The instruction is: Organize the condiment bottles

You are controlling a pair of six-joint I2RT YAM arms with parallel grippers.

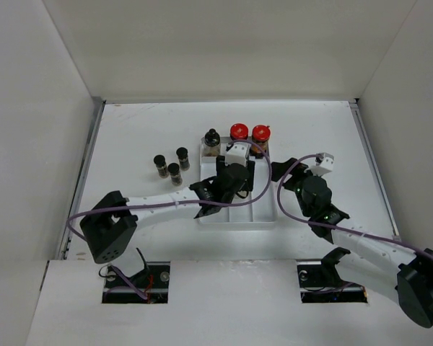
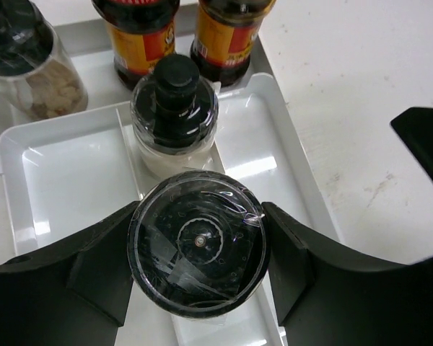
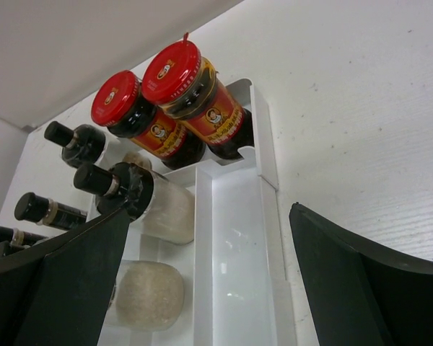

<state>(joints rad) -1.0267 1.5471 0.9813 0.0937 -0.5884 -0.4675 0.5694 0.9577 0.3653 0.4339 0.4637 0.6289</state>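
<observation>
Condiment bottle, clear with black grinder lid (image 2: 197, 252), held over white divided plastic tray (image 2: 58, 173).
Left end effector (image 2: 198, 267) grips it upright, likely to seat it by the white-filled jar (image 2: 175, 115); right end effector (image 3: 209, 238) wide open, idle beside tray.

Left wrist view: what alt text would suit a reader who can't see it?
The left end effector grips a black-lidded jar, seen from above, over a white divided tray. Just beyond stand a second black-capped jar and two orange-labelled jars.

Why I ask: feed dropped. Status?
Left pincer shut on black-lidded clear jar over white divided tray. Right pincer open. White-filled jar close ahead.
</observation>
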